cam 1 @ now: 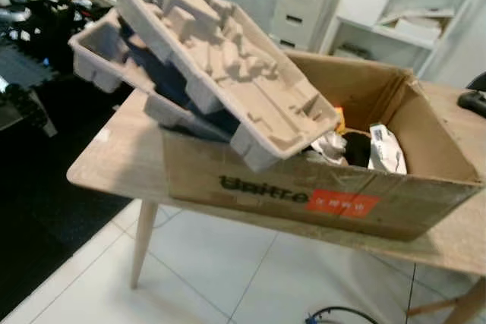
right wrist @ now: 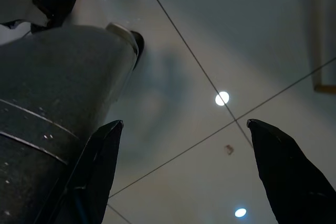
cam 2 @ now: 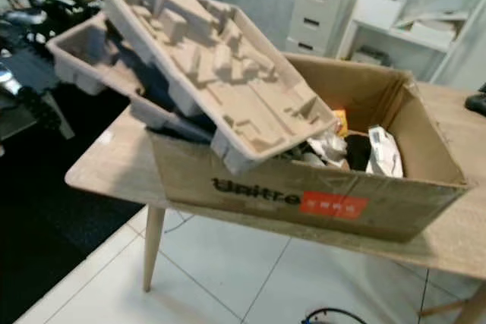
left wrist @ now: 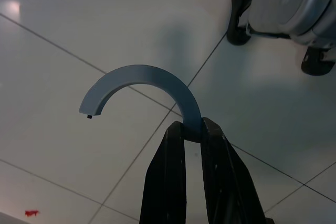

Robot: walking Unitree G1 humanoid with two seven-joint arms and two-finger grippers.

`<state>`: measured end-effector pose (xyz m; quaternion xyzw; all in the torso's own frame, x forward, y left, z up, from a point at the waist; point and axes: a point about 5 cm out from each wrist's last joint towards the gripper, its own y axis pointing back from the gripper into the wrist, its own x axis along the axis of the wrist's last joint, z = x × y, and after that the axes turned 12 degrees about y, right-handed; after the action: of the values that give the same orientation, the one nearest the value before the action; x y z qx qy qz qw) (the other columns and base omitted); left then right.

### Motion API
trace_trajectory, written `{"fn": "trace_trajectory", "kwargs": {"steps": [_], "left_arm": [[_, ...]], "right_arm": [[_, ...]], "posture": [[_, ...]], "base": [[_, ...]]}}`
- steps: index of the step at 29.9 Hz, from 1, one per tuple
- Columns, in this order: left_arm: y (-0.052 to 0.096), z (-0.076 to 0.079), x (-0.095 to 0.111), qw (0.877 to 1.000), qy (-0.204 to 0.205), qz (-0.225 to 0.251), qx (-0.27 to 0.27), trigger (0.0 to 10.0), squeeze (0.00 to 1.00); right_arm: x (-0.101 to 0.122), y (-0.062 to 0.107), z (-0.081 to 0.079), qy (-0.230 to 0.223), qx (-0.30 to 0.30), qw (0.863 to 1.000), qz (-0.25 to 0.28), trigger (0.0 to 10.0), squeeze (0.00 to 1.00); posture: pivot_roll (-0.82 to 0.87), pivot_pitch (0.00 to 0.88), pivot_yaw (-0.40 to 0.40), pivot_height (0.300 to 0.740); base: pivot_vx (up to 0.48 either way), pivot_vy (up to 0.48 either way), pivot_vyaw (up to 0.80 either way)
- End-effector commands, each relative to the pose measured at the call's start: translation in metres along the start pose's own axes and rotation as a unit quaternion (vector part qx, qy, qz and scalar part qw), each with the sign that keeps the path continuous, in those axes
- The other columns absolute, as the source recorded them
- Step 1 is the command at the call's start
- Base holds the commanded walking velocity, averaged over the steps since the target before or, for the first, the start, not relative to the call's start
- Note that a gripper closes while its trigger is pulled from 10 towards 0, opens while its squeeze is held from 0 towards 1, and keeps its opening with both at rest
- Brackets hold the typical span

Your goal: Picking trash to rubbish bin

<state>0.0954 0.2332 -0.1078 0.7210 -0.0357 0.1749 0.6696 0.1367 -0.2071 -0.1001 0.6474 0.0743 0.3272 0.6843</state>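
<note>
Pinched between the left gripper's [left wrist: 192,135] black fingers over glossy floor tiles [left wrist: 63,35] is a grey-blue plastic arc [left wrist: 149,80], the right gripper [right wrist: 184,145] hangs spread wide, and moulded pulp trays [cam 1: 220,58] overhang a trash-filled cardboard box [cam 1: 304,195] on the wooden bench [cam 1: 114,153].

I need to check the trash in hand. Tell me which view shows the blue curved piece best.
The left wrist view: the blue curved piece is pinched at one end in the left gripper, over the tiled floor. The eye views look at the cardboard box instead.
</note>
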Motion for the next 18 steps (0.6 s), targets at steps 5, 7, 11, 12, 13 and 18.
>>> {"fn": "trace_trajectory", "kwargs": {"steps": [5,7,11,12,13,18], "left_arm": [[0.0001,0.0017,-0.0060,1.000,-0.005,-0.012,-0.009,10.0,0.00],[0.0001,0.0014,-0.0059,1.000,-0.006,-0.012,-0.009,10.0,0.00],[0.0002,0.0012,-0.0061,1.000,-0.005,-0.013,-0.010,10.0,0.00],[0.0002,0.0012,-0.0061,1.000,-0.005,-0.013,-0.010,10.0,0.00],[0.0002,0.0012,-0.0063,1.000,-0.004,-0.013,-0.011,10.0,0.00],[0.0002,0.0016,-0.0074,1.000,-0.003,-0.015,-0.012,10.0,0.00]], "right_arm": [[-0.0035,-0.0010,-0.0098,-0.003,0.018,1.000,-0.007,10.0,0.00],[-0.0033,-0.0010,-0.0094,-0.003,0.019,1.000,-0.007,10.0,0.00],[-0.0035,-0.0007,-0.0078,-0.004,0.018,1.000,-0.006,10.0,0.00],[-0.0035,-0.0007,-0.0078,-0.004,0.018,1.000,-0.006,10.0,0.00],[-0.0037,-0.0005,-0.0069,-0.005,0.018,1.000,-0.006,10.0,0.00],[-0.0040,-0.0003,-0.0062,-0.010,0.017,1.000,-0.004,10.0,0.00]], "posture": [[0.11,0.075,-0.051,0.740],[0.11,0.074,-0.051,0.740],[0.11,0.076,-0.050,0.740],[0.11,0.076,-0.050,0.740],[0.11,0.076,-0.050,0.740],[0.11,0.080,-0.047,0.740]], "base": [[0.000,-0.172,0.00],[0.000,-0.332,0.00],[0.000,-0.405,0.00],[0.000,-0.428,0.00],[0.000,-0.454,0.00],[0.000,-0.455,0.00]]}}
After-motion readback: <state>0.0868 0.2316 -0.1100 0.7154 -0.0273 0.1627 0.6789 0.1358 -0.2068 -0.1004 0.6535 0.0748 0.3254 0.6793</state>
